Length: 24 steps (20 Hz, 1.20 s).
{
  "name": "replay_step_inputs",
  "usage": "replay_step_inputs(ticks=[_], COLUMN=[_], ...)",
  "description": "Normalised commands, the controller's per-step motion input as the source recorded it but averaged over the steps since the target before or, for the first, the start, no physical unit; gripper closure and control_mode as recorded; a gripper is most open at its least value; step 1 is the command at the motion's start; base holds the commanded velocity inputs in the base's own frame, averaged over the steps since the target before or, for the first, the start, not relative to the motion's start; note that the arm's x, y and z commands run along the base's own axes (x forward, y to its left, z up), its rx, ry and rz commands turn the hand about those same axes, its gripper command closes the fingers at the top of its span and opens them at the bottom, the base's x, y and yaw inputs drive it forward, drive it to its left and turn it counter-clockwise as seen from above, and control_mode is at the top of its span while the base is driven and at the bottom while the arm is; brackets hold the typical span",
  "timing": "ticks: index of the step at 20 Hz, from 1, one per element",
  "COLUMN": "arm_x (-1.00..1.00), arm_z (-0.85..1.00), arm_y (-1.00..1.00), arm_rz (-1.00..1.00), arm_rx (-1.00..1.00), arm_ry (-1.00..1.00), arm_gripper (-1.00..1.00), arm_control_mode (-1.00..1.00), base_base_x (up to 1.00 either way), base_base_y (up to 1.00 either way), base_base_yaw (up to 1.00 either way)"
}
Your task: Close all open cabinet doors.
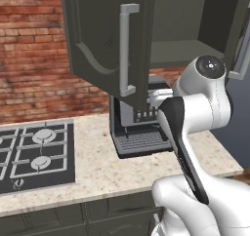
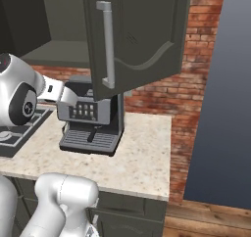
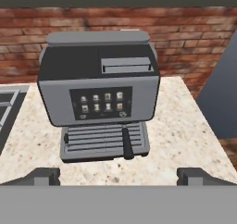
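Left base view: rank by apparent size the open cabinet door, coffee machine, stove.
1. open cabinet door, though it swings toward the camera, which inflates it.
2. stove, cut off at the frame edge.
3. coffee machine, partly hidden by door and arm.

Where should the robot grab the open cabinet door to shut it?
Probably by the long silver bar handle on the open cabinet door. It stands upright and away from the panel, so the open gripper, now low facing the coffee machine, could rise and close its fingers around it from the front.
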Motion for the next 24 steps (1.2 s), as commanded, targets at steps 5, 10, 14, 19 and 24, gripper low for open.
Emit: replay_step_inputs(ticks=[5, 10, 14, 19, 24], arm_x=[0.0, 0.0, 0.0, -0.03, -0.25], arm_z=[0.0, 0.0, 0.0, 0.0, 0.01], arm_y=[0.0, 0.0, 0.0, 0.0, 0.0], arm_rz=[0.0, 0.0, 0.0, 0.0, 0.0], arm_rx=[0.0, 0.0, 0.0, 0.0, 0.03], arm_ry=[0.0, 0.0, 0.0, 0.0, -0.02], arm_gripper=[-1.0, -1.0, -1.0, -1.0, -1.0], arm_control_mode=[-1.0, -1.0, -1.0, -1.0, -1.0], base_base_x=[0.0, 0.0, 0.0, 0.0, 0.0], base_base_y=[0.0, 0.0, 0.0, 0.0, 0.0], base_base_yaw=[0.0, 0.0, 0.0, 0.0, 0.0])
